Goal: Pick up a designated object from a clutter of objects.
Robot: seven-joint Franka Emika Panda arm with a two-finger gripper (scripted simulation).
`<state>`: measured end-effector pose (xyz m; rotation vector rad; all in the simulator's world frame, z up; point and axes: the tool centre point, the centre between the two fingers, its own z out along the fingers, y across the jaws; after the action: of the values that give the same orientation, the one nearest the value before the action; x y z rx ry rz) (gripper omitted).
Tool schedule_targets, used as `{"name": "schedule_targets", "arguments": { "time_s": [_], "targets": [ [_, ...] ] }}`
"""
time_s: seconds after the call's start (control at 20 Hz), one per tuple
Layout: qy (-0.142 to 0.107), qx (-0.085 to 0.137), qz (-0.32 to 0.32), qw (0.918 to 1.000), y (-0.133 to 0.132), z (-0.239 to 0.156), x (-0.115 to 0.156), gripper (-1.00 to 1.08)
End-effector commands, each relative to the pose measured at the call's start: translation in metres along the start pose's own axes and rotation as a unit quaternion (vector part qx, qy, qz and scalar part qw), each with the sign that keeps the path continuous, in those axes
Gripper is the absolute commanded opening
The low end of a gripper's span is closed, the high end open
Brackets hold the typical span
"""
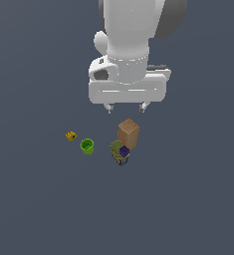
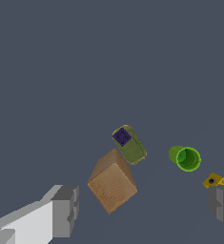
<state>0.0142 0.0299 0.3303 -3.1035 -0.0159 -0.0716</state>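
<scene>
**Gripper open above clutter**

Gripper point(image 1: 126, 107) hung with fingers spread, empty, over bare dark grey floor point(image 1: 34, 209). Purple-olive pack point(image 1: 120, 152) lay touching tan box point(image 1: 128, 133), on its near side. Green cup point(image 1: 87, 146) and yellow block point(image 1: 71, 135) sat apart at the exterior view's left.

Occlusions, crops and unresolved detail

Exterior view: the arm point(image 1: 133, 30) is cropped at 12 o'clock; the multicoloured pack overlaps the tan box point(image 1: 128, 133) at the box's 7 o'clock; the yellow block point(image 1: 71, 136) is too small to resolve. Wrist view: both fingers point(image 2: 63, 212) are cropped at the frame edge, one covering part of the block point(image 2: 215, 181).
</scene>
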Motion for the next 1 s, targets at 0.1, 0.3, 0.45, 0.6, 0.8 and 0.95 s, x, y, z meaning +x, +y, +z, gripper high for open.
{"name": "schedule_targets", "arguments": {
  "time_s": [0.1,0.3,0.45,0.6,0.8,0.95],
  "targets": [
    [-0.001,-0.001,-0.011,0.9999,0.001,0.01,0.002,1.0],
    [-0.003,-0.004,-0.032,0.9995,0.004,0.027,0.004,1.0],
    [-0.005,-0.006,-0.055,0.9985,0.007,0.046,0.006,1.0],
    [-0.008,-0.009,-0.084,0.9964,0.01,0.07,0.008,1.0],
    [-0.013,-0.012,-0.132,0.991,0.015,0.11,0.007,1.0],
    [-0.017,-0.013,-0.171,0.985,0.018,0.141,0.005,1.0]
  ]
}}
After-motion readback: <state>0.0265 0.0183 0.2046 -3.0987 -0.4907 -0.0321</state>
